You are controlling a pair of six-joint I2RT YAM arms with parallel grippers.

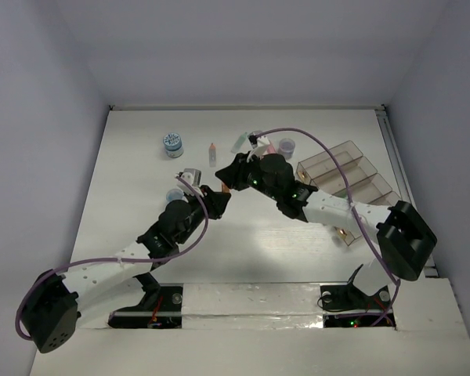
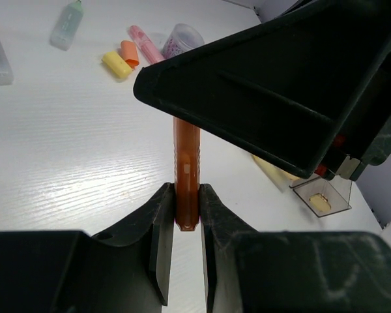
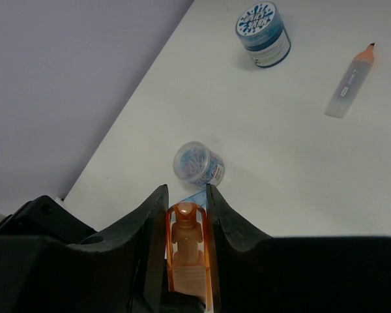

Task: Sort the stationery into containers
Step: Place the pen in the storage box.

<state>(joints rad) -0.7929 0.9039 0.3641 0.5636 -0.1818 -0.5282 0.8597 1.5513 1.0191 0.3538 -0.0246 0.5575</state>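
- The orange pen (image 2: pixel 186 163) is see-through orange plastic, slim and straight, with a ridged grip section. It sits over the middle of the table, stretched between the two claws.
- The left claw (image 2: pixel 186 190) is pinching one end of the pen, with both black fingers pressed flat against it.
- The right claw (image 3: pixel 186 192) is clamped on the other end, and the rounded tip of the pen pokes out between its matte black fingers.
- Just past the pen, a small clear tub (image 3: pixel 199 164) stands upright with bluish stuff inside.
- Further out there's an upright round tub with a blue-and-white lid (image 3: pixel 263 32). A frosted pen with an orange tip (image 3: pixel 348 88) lies flat, well apart from it.
- There's a loose cluster toward the far side: a green-capped pen (image 2: pixel 66 26), a stubby yellow eraser (image 2: pixel 117 64) touching an orange eraser (image 2: pixel 130 52), a pink pen (image 2: pixel 145 42) and a clear purple tub (image 2: pixel 182 40).
- The organiser tray (image 1: pixel 348 168) is smoky clear plastic with stepped rectangular compartments. It sits near the table's right edge, right of the pen.
- One of its compartments holds a pale yellow piece (image 2: pixel 320 203).
- The two arms cross the middle, so that part is tight. Bare tabletop shows along the left side and toward the near edge.
- The table (image 1: pixel 133 180) is white with a faint streaky grain and a bit of glare, and plain pale grey-lilac walls (image 1: pixel 39 117) close it in.
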